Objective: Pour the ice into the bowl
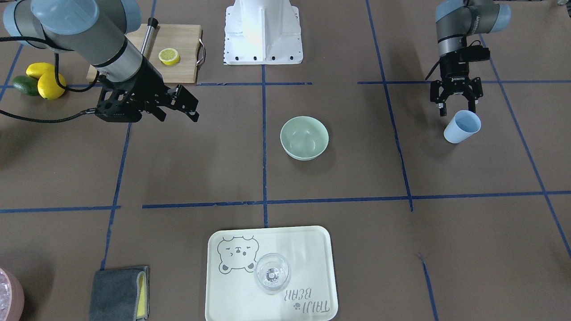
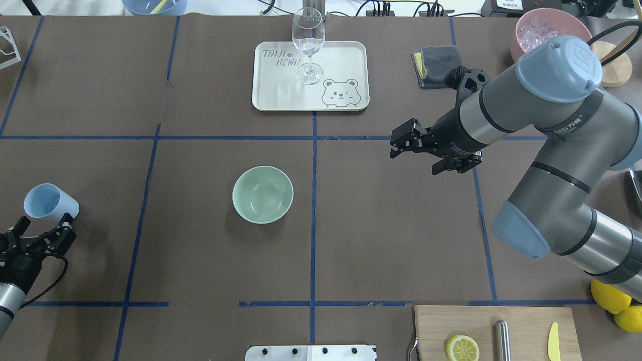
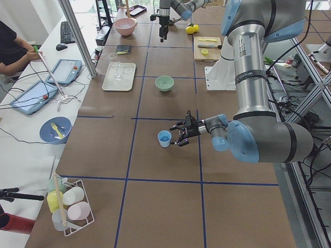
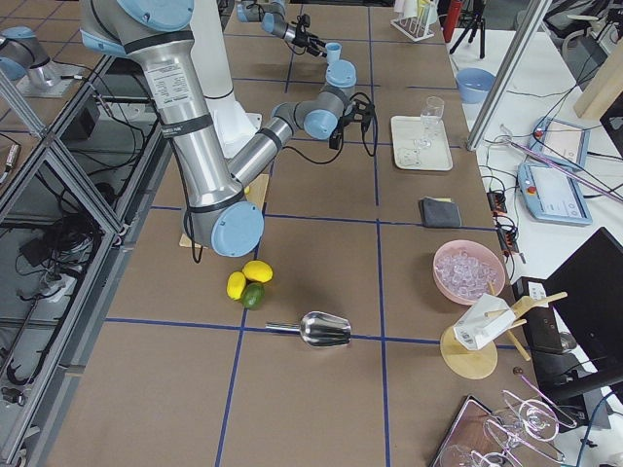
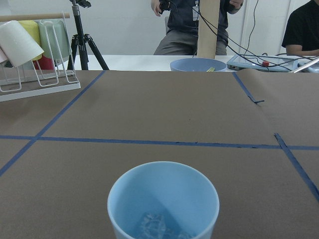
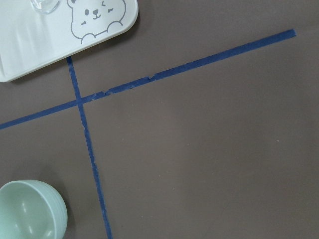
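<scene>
The pale mint-green bowl [image 2: 263,194] stands upright near the table's middle, with nothing in it; it also shows at the lower left corner of the right wrist view, bowl [image 6: 30,211]. A light blue cup [image 2: 50,200] sits at the table's left end, with clear ice [image 5: 157,226] in its bottom. My left gripper [image 2: 44,223] is open and level just behind the cup, its fingers apart at the cup's rim. My right gripper [image 2: 412,163] hangs open and holds nothing, above the table right of the bowl.
A cream tray [image 2: 346,55] with a wine glass [image 2: 307,40] lies beyond the bowl. A grey cloth [image 2: 436,65] and a pink container [image 2: 546,30] of whitish pieces sit far right. A cutting board [image 2: 521,321] with a lemon half [image 2: 462,347], lemons [image 2: 609,296] and a metal scoop [image 4: 326,329] lie near right.
</scene>
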Controlling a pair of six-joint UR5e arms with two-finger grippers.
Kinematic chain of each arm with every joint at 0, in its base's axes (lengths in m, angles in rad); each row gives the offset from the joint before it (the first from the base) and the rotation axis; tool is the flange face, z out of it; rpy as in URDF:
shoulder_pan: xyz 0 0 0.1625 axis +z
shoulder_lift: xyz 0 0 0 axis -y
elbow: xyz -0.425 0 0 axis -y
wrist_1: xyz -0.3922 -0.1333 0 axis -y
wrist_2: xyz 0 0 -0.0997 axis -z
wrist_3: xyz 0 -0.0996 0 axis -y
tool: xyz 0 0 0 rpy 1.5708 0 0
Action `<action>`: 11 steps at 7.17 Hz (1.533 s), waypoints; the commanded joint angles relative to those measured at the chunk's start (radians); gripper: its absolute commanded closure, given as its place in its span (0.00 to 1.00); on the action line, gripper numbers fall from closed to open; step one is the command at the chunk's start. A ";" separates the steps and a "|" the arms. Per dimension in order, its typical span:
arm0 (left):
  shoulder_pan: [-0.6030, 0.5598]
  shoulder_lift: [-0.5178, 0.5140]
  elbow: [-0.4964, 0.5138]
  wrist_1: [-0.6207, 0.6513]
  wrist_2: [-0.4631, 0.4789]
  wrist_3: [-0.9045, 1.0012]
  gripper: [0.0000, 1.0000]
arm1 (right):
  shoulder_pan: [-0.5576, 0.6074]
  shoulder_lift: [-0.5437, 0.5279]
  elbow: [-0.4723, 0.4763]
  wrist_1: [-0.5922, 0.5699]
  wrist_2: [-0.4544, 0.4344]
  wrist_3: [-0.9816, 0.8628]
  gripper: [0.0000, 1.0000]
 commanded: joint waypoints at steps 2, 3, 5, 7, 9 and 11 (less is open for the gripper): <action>0.000 -0.029 0.040 -0.002 0.024 0.020 0.00 | -0.002 -0.004 -0.003 0.000 -0.004 -0.001 0.00; 0.000 -0.055 0.055 -0.004 0.024 0.040 0.00 | 0.000 -0.002 -0.002 0.000 -0.002 -0.001 0.00; -0.002 -0.065 0.090 -0.005 0.023 0.057 0.00 | -0.002 -0.001 -0.003 0.000 -0.002 -0.001 0.00; -0.020 -0.071 0.093 -0.007 0.023 0.057 0.00 | -0.005 -0.001 -0.003 0.000 -0.002 -0.001 0.00; -0.038 -0.074 0.093 -0.007 0.021 0.060 0.00 | -0.006 -0.004 -0.005 0.000 -0.004 -0.001 0.00; -0.081 -0.091 0.095 -0.007 0.017 0.057 0.00 | -0.009 -0.004 -0.008 0.000 -0.005 -0.001 0.00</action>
